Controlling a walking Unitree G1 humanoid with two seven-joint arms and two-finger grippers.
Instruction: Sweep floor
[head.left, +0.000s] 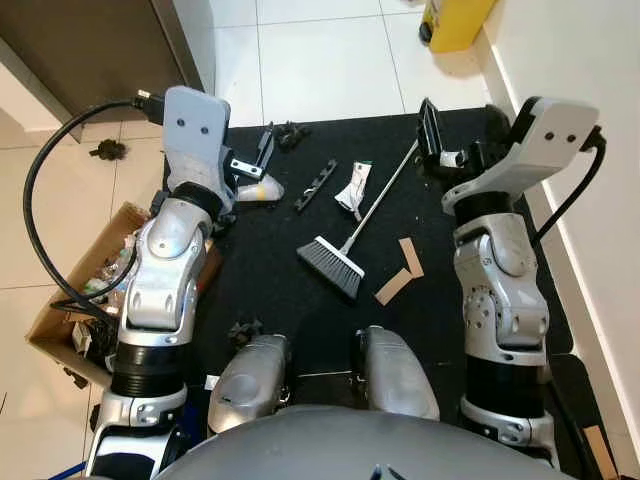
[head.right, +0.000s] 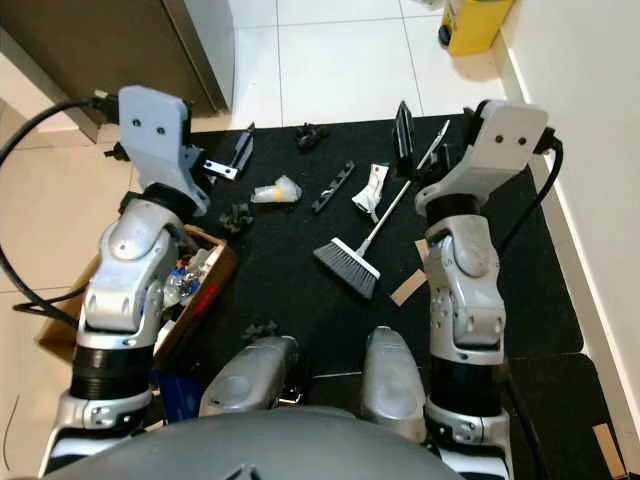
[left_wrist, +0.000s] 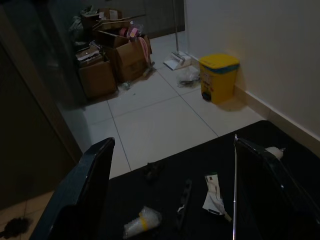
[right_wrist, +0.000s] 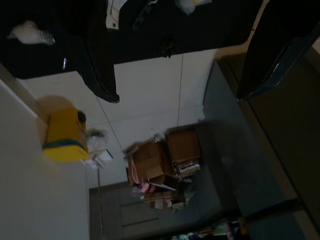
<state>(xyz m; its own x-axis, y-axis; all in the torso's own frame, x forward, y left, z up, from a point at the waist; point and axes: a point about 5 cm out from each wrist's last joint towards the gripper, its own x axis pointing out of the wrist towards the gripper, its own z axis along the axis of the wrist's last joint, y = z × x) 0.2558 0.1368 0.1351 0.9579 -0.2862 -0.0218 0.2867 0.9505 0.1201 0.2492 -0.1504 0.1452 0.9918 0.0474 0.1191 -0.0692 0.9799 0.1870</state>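
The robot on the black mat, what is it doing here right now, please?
The robot stands on a black mat strewn with litter. A small broom lies on the mat before it, held by neither gripper. The right gripper hovers open near the tip of the broom's handle. The left gripper hangs open above a crumpled plastic cup. A yellow bin stands by the wall.

Black mat (head.left: 270, 270) lying on white floor tiles (head.left: 320, 60)

A grey-bristled broom (head.left: 333, 266) with a silvery handle is resting on it beside tan cardboard strips (head.left: 400, 272); a yellow bin (left_wrist: 218, 77) is glowing against the white wall, brown boxes (left_wrist: 117, 62) sitting behind.
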